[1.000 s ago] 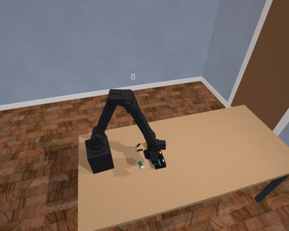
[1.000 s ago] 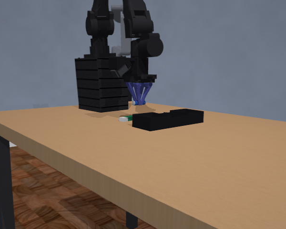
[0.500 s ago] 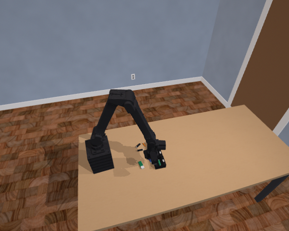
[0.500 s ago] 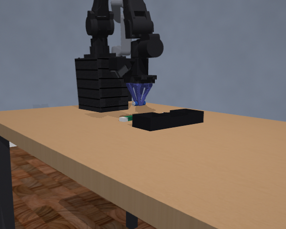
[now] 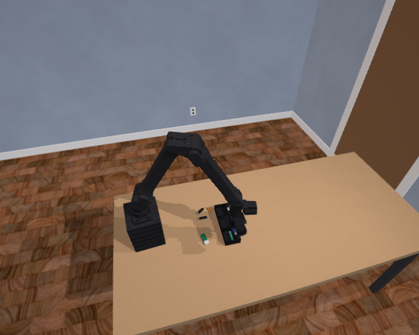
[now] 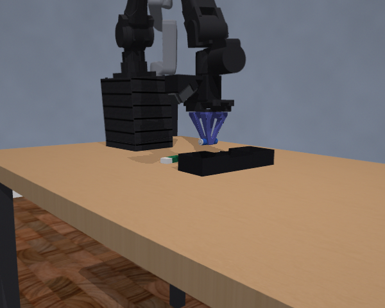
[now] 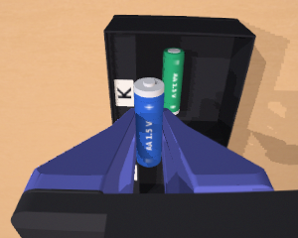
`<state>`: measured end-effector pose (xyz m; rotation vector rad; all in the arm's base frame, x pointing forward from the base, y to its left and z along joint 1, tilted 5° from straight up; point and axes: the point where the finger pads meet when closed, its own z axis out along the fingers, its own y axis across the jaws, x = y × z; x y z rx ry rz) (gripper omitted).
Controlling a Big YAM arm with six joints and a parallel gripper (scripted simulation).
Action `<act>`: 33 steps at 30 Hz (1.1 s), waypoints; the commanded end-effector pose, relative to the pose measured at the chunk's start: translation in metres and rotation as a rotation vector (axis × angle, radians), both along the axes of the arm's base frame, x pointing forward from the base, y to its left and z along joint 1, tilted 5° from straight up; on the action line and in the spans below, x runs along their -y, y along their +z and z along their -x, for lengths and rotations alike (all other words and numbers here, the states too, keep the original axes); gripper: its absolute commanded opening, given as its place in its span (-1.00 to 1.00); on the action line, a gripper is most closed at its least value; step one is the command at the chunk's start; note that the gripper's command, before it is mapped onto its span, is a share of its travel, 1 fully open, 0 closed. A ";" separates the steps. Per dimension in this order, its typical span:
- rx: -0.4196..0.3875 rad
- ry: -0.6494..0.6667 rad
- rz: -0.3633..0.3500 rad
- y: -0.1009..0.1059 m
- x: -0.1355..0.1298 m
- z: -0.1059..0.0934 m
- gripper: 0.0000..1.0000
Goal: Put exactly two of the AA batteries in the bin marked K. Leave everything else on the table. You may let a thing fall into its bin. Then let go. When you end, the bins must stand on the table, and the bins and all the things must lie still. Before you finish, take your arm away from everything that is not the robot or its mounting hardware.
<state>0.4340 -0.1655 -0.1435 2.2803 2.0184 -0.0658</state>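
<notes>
My gripper is shut on a blue AA battery, which it holds above the black bins, near the near edge of the bin marked K in the wrist view. A green AA battery lies inside the bin marked K. The white K label shows on that bin's left side in the wrist view. The other bins of the row are mostly hidden under the gripper and arm.
A green and white block lies on the table beside the bins, on the arm base's side. Two small dark things and an orange thing lie near the row's far end. The arm base stands at the left.
</notes>
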 end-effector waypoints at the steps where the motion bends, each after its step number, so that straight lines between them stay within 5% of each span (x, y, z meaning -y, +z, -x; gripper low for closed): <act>1: -0.044 -0.016 -0.010 -0.009 -0.004 0.013 -0.82; 6: -0.036 -0.020 -0.007 -0.011 -0.003 0.020 -0.82; 8: -0.012 -0.020 0.001 -0.004 0.004 0.002 -0.82; 19: -0.032 -0.012 -0.006 -0.005 0.003 0.013 -0.82; 33: -0.002 -0.006 0.006 -0.033 0.011 -0.001 -0.82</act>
